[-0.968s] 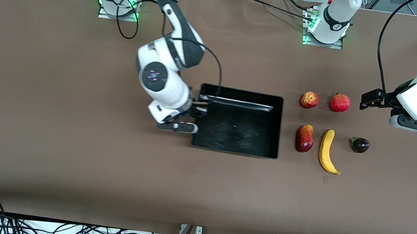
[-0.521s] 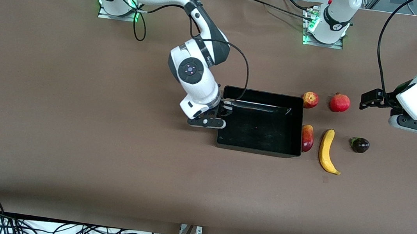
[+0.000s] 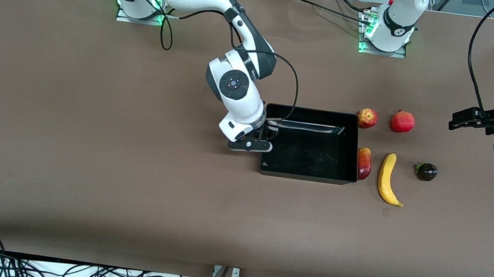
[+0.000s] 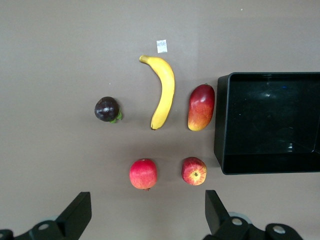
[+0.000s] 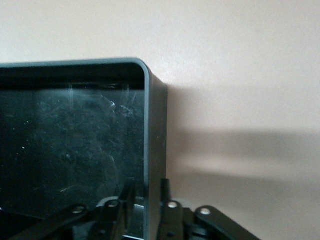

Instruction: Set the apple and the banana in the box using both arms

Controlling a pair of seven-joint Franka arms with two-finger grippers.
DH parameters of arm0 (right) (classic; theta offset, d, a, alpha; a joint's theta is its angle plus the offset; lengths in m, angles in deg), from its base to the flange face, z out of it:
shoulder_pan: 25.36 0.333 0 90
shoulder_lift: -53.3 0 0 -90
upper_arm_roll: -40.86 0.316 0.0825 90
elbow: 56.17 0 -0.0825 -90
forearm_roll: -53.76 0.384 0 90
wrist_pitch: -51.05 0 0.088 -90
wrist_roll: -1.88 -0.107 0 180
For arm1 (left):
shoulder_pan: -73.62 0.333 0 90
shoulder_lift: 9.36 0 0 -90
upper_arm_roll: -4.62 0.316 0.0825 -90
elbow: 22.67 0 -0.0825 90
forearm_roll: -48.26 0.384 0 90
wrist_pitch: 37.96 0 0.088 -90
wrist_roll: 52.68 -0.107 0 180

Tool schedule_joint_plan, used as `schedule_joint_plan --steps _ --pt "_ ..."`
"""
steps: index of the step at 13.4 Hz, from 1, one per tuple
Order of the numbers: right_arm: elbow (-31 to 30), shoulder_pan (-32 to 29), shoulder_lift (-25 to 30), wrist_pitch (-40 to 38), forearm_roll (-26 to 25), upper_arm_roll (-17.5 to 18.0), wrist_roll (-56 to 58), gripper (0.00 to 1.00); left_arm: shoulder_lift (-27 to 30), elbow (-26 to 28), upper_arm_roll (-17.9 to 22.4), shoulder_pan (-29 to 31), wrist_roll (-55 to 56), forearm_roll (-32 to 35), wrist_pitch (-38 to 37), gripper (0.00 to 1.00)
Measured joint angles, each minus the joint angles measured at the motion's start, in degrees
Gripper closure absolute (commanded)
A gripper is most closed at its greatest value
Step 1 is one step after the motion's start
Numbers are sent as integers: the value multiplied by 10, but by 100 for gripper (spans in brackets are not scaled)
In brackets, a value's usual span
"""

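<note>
The black box (image 3: pixel 307 177) lies mid-table. My right gripper (image 3: pixel 270 131) is opening on its end wall toward the right arm's end; in the right wrist view one finger is inside and one outside that wall (image 5: pixel 155 125), with the gripper (image 5: pixel 147 187) astride it. The apple (image 3: pixel 367 118) sits just off the box's corner, farther from the camera. The banana (image 3: pixel 387 178) lies past the mango, toward the left arm's end. My left gripper (image 3: pixel 465 120) is open and empty, high over the left arm's end; its view (image 4: pixel 145 220) shows the apple (image 4: pixel 194 171), banana (image 4: pixel 163 90) and box (image 4: pixel 222 125).
An oval red-yellow mango (image 3: pixel 364 163) lies close against the box's end wall, between box and banana. A uniformly red round fruit (image 3: pixel 403 122) sits beside the apple. A small dark purple fruit (image 3: pixel 426 171) lies beside the banana. A small white tag (image 4: pixel 161 46) lies by the banana's tip.
My right gripper has dragged the box toward the left arm's end, up beside the mango and apple. My left gripper has shifted farther toward the left arm's end.
</note>
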Motion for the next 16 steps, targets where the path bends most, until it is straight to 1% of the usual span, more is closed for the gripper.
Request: schedule_joint_plan --steps 1,2,4,6,7,9,11,13,14,16 --pt "3 0 4 -10 -3 -5 0 0 1 -4 -1 -1 0 0 -2 0" --pt "9 -1 11 -34 -8 -16 0 0 2 -8 -3 -1 0 0 -4 0" --pt "20 -5 43 -101 -12 -64 25 0 4 -13 -7 -2 0 0 -4 0" --pt "24 -23 95 -193 -12 -122 89 0 4 -13 -11 -5 0 0 -4 0" --pt "23 -40 125 -241 -11 -141 127 0 4 -13 -14 -6 0 0 -4 0" --pt "12 -81 188 -321 -9 -169 188 0 5 -14 -20 -7 0 0 -8 0" --pt "-24 -102 251 -379 -8 -205 246 0 10 -14 -30 -7 1 3 -18 0" --pt "-74 -104 308 -404 -12 -242 280 0 11 -14 -48 -8 3 27 -20 0" --pt "-101 -104 334 -406 -23 -252 288 0 10 -13 -58 -8 8 40 -20 0" --pt "-151 -103 377 -406 -62 -255 291 0 8 -13 -64 -9 10 48 -20 0"
